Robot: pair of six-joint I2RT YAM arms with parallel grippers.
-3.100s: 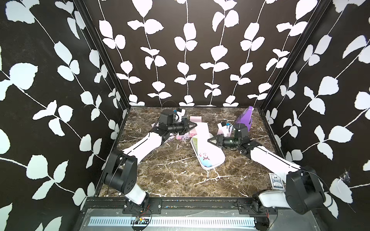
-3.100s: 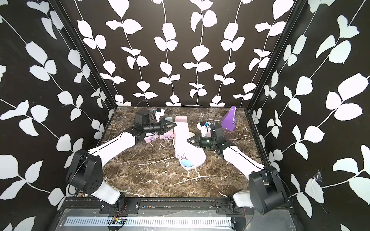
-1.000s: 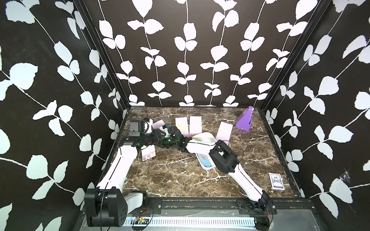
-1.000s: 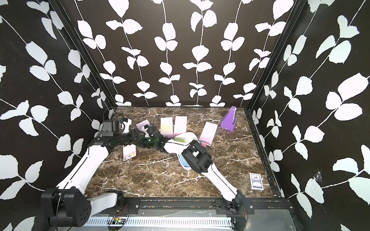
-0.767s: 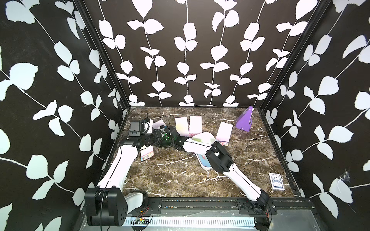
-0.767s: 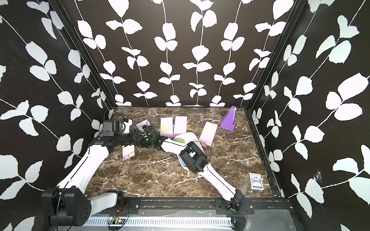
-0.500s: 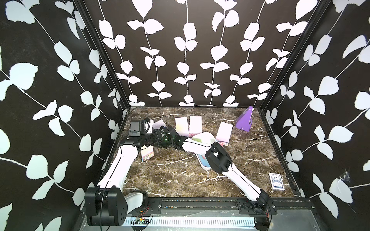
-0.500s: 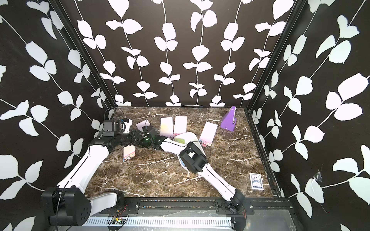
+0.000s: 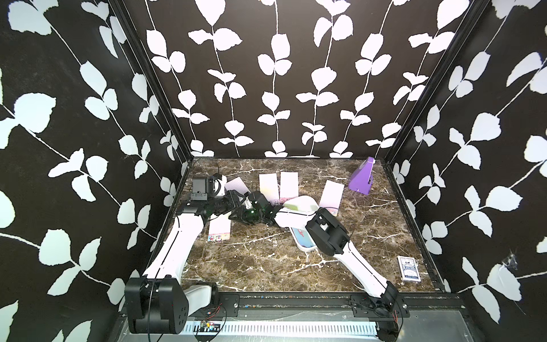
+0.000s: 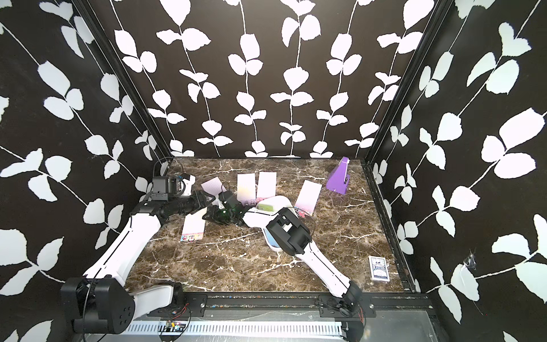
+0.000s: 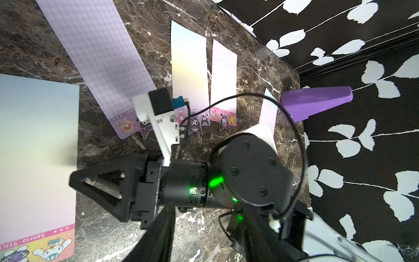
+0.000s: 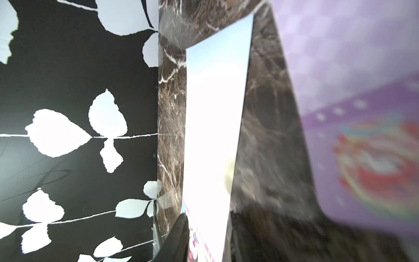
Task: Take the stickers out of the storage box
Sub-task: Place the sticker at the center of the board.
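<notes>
The right gripper, jaws opening, should lift straight off the sticker sheet at its tip without dragging.

Stickers on the table, behind and left of the storage box.

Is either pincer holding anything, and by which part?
The left pincer is open and empty. The right pincer sits at the edge of the pastel blue-to-pink sticker sheet; it is opening and holds nothing.
</notes>
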